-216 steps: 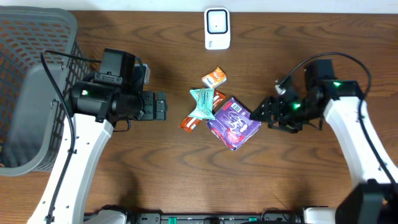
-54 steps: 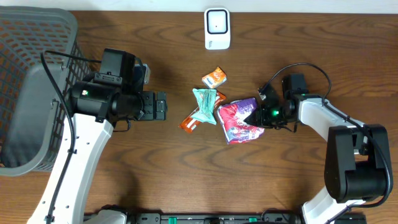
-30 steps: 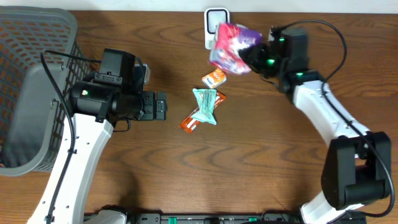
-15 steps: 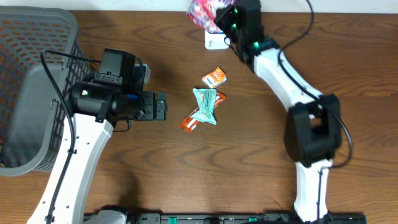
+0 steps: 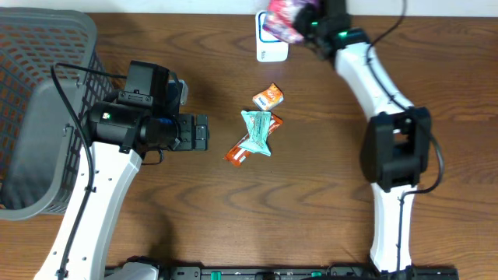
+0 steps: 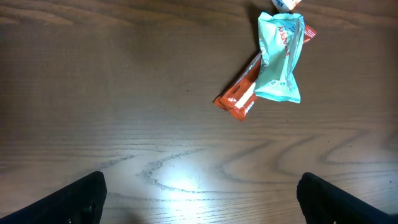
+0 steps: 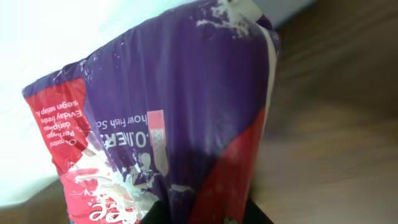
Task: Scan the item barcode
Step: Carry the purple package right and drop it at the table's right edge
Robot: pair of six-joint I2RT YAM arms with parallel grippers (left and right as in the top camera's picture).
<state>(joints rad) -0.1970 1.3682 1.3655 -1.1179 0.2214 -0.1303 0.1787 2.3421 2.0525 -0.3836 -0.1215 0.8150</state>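
Jaws of the right gripper (image 5: 313,17) stand narrow, pinched on a crinkled purple-and-red plastic pouch of liners that sticks out leftward from them at the far edge of the brown wooden table (image 5: 327,202). The pouch hangs above a white rectangular scanner unit (image 5: 272,48) and covers its upper part in the overhead view. In the right wrist view the pouch (image 7: 155,124) fills most of the frame ahead of the jaws, with white lettering turned to the camera.

The left gripper (image 5: 201,132) hovers over bare wood, jaws spread wide with nothing between them. Ahead of those jaws, well apart, a teal foil wrapper (image 6: 280,59) lies across an orange snack bar (image 6: 239,96), touching it. A small orange-and-white packet (image 5: 268,96) sits just beyond them. A grey mesh basket (image 5: 39,117) stands behind the left jaws.
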